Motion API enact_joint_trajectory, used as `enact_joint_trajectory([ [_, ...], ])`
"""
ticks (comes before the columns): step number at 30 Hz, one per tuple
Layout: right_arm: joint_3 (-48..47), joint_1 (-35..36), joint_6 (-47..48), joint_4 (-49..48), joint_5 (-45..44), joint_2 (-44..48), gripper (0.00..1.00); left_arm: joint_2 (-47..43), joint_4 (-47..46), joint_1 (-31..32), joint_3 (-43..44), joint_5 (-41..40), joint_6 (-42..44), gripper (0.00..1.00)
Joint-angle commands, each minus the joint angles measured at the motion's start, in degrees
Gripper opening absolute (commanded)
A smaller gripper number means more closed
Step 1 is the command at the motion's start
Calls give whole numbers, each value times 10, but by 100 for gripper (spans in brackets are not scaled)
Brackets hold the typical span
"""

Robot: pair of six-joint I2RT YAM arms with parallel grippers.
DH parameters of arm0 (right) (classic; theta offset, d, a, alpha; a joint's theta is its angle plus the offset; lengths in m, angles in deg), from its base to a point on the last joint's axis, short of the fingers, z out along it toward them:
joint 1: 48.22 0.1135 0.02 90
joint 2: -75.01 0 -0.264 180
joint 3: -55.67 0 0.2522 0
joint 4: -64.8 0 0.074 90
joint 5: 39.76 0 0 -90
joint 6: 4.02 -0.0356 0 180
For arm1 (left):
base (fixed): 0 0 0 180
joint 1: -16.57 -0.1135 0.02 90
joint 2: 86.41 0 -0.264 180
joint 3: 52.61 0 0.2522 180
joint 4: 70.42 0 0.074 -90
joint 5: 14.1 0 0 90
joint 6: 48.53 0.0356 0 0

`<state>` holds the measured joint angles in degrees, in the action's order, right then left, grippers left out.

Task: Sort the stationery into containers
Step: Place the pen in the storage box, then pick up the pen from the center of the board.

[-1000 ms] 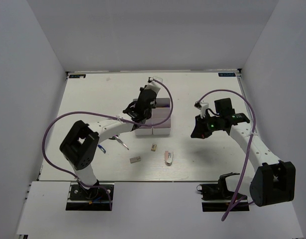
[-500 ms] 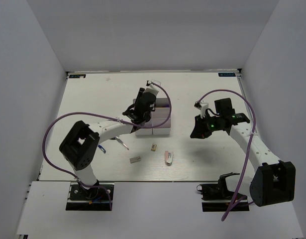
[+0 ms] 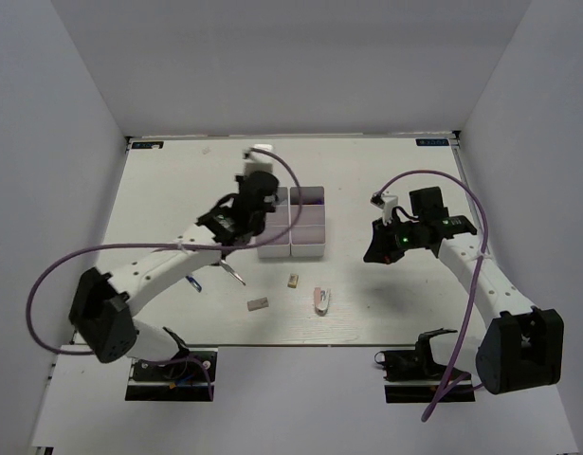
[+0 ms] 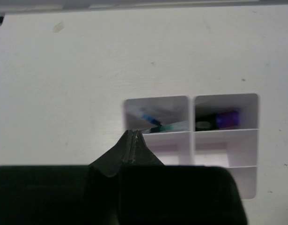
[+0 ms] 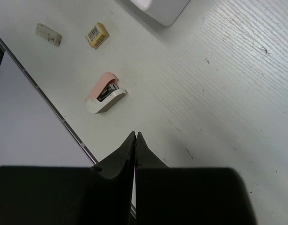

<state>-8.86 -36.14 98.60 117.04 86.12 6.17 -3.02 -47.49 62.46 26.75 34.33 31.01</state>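
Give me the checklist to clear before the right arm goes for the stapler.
1. The right gripper empty: ok, shut on nothing.
2. Its jaws open for a grasp: not ok, closed.
3. The stapler clear of neighbours: ok; eraser and grey-white block lie apart from it.
4. The left gripper out of the way: ok; shut, empty, beside the bins.
5. A free bin: ok; the middle pair look empty.
6. The scissors reachable: cannot tell; partly under the left arm.
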Motion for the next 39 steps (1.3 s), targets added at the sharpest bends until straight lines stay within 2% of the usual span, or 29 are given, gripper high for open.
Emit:
enact_joint_trajectory([
  [1, 2, 3, 15, -9, -9, 22, 0, -104, 283, -85, -8, 62, -263, 5],
  [2, 1, 8, 21, -8, -4, 27, 12, -124, 289, -146, -28, 88, -279, 15],
  [3, -2, 12, 26, -9, 2, 29, 36, -158, 300, -171, -70, 147, -295, 25],
  [4, -6, 15, 27, -9, 10, 30, 43, -170, 311, -196, -88, 208, -321, 32],
  [5, -10, 33, 28, -9, 12, 28, 48, -199, 333, -262, -121, 255, -325, 40],
  [6, -12, 38, 24, -9, 13, 23, 50, -206, 355, -283, -130, 276, -330, 44],
  [7, -18, 52, 23, -8, 4, 21, 50, -211, 364, -303, -138, 324, -330, 48],
  [9, -30, 73, 16, -5, -12, 6, 48, -224, 398, -365, -169, 342, -330, 48],
  [12, -55, 117, 1, -5, -47, -13, 21, -236, 395, -414, -220, 377, -330, 42],
  [13, -66, 126, -1, -7, -55, -21, 5, -233, 388, -448, -225, 399, -330, 41],
  [14, -72, 133, -4, -8, -68, -25, 0, -230, 379, -454, -249, 415, -330, 39],
  [16, -112, 162, -16, 1, -87, -46, 0, -202, 369, -495, -260, 439, -330, 35],
  [19, -130, 189, -18, 9, -99, -67, 0, -162, 358, -504, -258, 438, -330, 33],
  [21, -110, 197, -17, -1, -106, -62, 2, -144, 349, -509, -255, 427, -330, 33],
  [25, -82, 202, -16, -21, -116, -45, 3, -101, 336, -497, -235, 418, -326, 33],
  [28, -78, 200, -16, -24, -115, -38, 3, -55, 342, -494, -211, 378, -320, 33],
  [39, -67, 198, -13, -25, -110, -27, 6, 17, 343, -497, -166, 324, -295, 35],
])
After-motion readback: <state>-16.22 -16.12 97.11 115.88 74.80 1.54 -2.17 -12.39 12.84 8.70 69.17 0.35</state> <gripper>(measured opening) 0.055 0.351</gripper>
